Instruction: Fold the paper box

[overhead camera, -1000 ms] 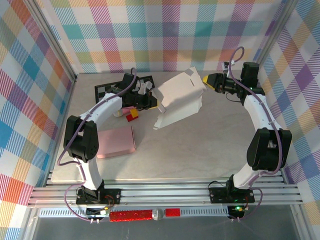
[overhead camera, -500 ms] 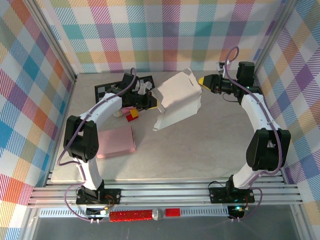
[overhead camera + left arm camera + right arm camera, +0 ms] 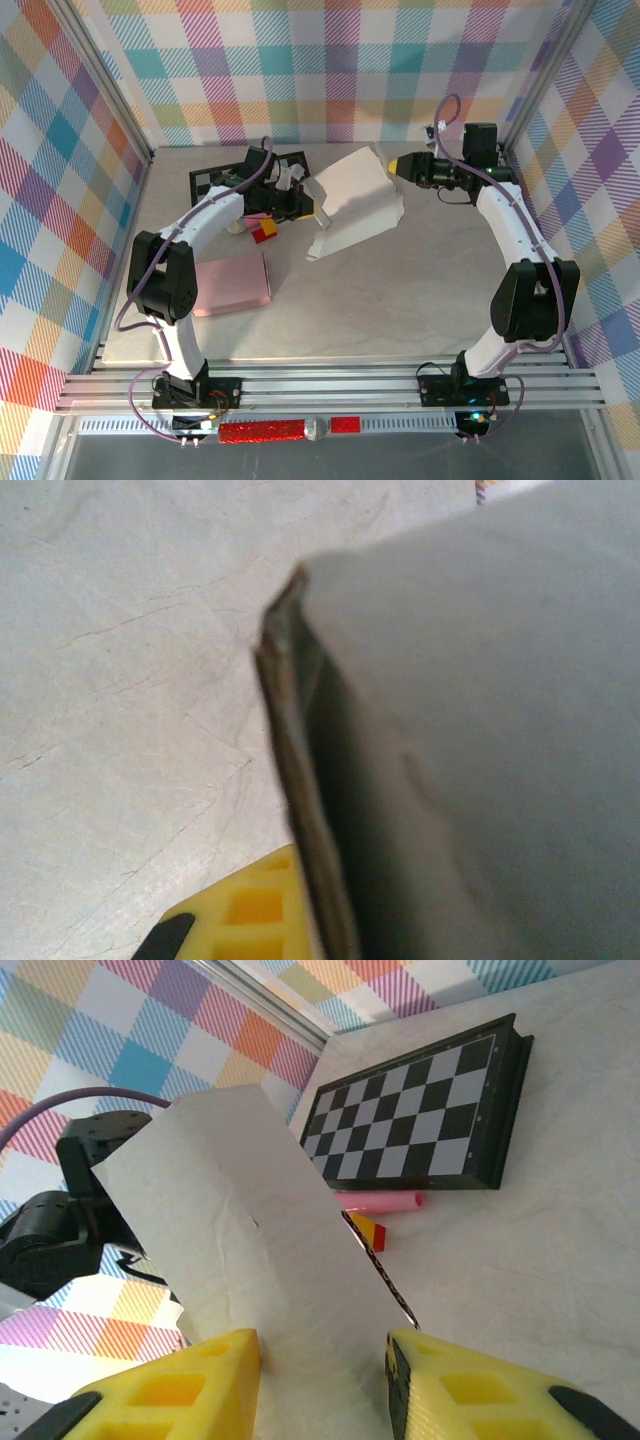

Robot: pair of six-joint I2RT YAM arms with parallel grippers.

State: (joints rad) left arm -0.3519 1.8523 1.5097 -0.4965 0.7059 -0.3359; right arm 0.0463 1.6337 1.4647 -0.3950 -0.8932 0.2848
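Holding, left gripper (image 3: 306, 206): jaws were fully closed, pinching the box (image 3: 355, 200) by its 9 o'clock edge. The left wrist view showed a doubled paper edge just beside one yellow finger (image 3: 210, 930).
Holding, right gripper (image 3: 396, 165): jaws stood roughly a third apart, with nothing held between the pads; a panel (image 3: 260, 1260) of the box was only seen beyond the open fingers.
Box place: it sat toward 12 o'clock on the table (image 3: 400, 300), between the two grippers, with its 7 o'clock corner down on the surface.
Long axis: it ran from 1 o'clock to 7 o'clock in the top view.
Bearing: the box lay at 3 o'clock from the left gripper and at 8 o'clock from the right gripper.
Nearer arm: only the left held it, and the loose low end at 7 o'clock sat closer to the left arm.
Next move, judged: a fold would likely hinge along that axis, one gripper anchoring while the other pressed across it.
Nearby: a chessboard (image 3: 215, 182) lay at 10 o'clock near the left gripper, and a pink pad (image 3: 232, 285) at 8 o'clock, well apart from the box.
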